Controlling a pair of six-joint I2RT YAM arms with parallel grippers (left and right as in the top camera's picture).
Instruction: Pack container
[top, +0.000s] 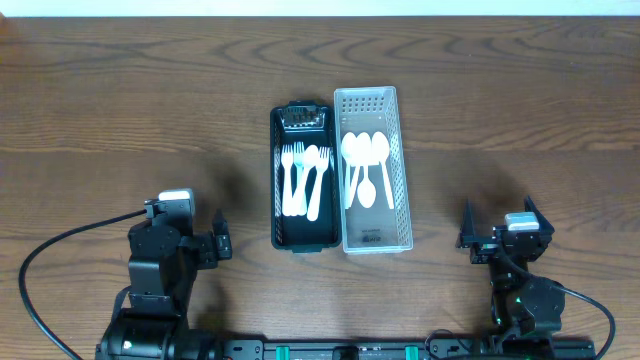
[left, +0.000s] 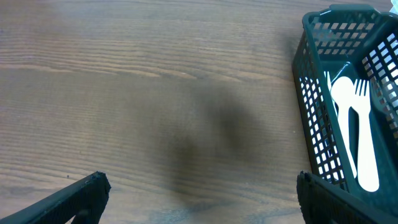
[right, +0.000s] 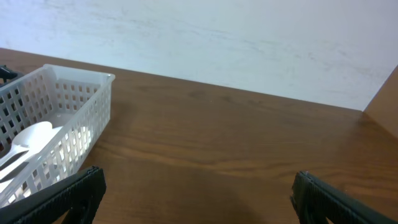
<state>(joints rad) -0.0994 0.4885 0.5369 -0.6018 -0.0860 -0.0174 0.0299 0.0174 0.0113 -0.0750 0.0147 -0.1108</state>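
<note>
A black slotted container (top: 277, 180) at the table's middle holds several white plastic forks (top: 303, 178). Touching its right side, a white slotted container (top: 404, 190) holds several white plastic spoons (top: 365, 165). My left gripper (top: 218, 243) is open and empty at the front left, apart from the black container (left: 311, 118), whose forks (left: 357, 124) show in the left wrist view. My right gripper (top: 470, 240) is open and empty at the front right, apart from the white container (right: 74, 106); a spoon (right: 31, 138) shows inside it.
Brown wooden table (top: 120, 110) all round the containers. A pale wall (right: 217, 31) rises behind the table's far edge in the right wrist view. Black cables (top: 60, 250) run from the arm bases at the front edge.
</note>
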